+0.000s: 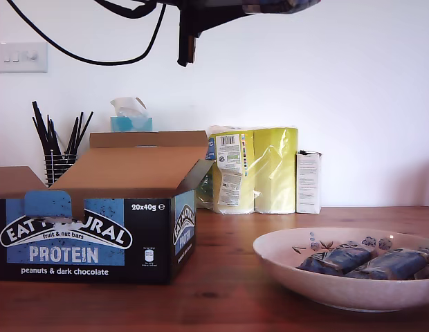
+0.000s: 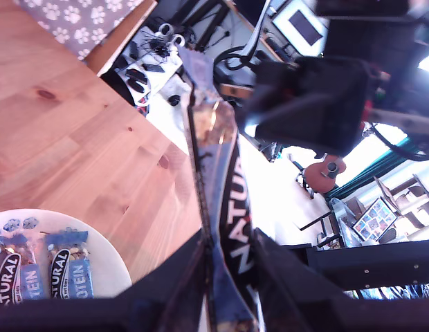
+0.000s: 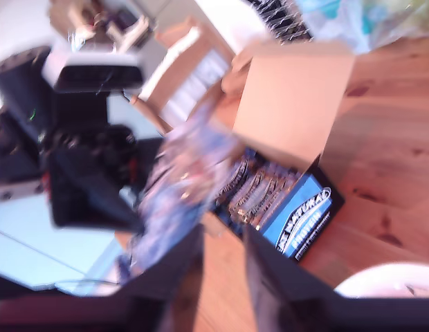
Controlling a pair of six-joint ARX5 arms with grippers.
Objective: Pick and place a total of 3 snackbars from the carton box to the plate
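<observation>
Landmark: the plate (image 1: 290,266), on the wooden table (image 1: 221,297).
Bars on the plate: two snackbars (image 1: 337,260) (image 1: 396,263) lie side by side in the plate; our first wrist view shows them too (image 2: 12,277) (image 2: 70,271).
Box: the carton box (image 1: 90,235) stands open on the table, well apart from the plate, toward the exterior view's left. More bars (image 3: 252,190) lie in rows inside it.
My first gripper (image 2: 225,277): high above the table, beside the plate. Its fingers pinch a third snackbar (image 2: 218,159).
My second gripper (image 3: 225,277): also high up, over the table between box and plate. A blurry snackbar (image 3: 183,187) shows beyond its empty fingers, but it is the one my first gripper holds.
Behind the plate: a yellow pack (image 1: 259,169) and a small white carton (image 1: 308,182) stand by the wall.
</observation>
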